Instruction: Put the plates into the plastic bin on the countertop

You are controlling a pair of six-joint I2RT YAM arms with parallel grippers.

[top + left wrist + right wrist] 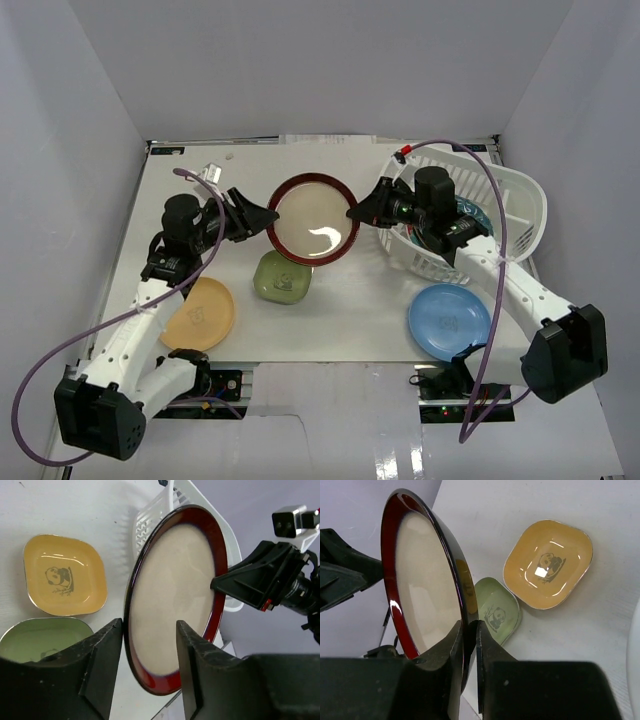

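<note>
The right hand [354, 212] is pinching the rim of the dark-red rimmed plate [312, 222] tight, holding it lifted above the tabletop [350, 310] — while the left hand [268, 215] is straddling the opposite rim, its fingers spread wide and not clamped. The plastic bin [520, 205] is standing at the right. 4 dishes are lying on the tabletop: a yellow dish [200, 312] and a green dish [282, 278] — each bearing a panda print — plus an orange plate and a blue plate [449, 321].

Bright even overhead light, soft shadows, glare on red-rimmed plate [312, 218], wrist-view foreground blurred
</note>
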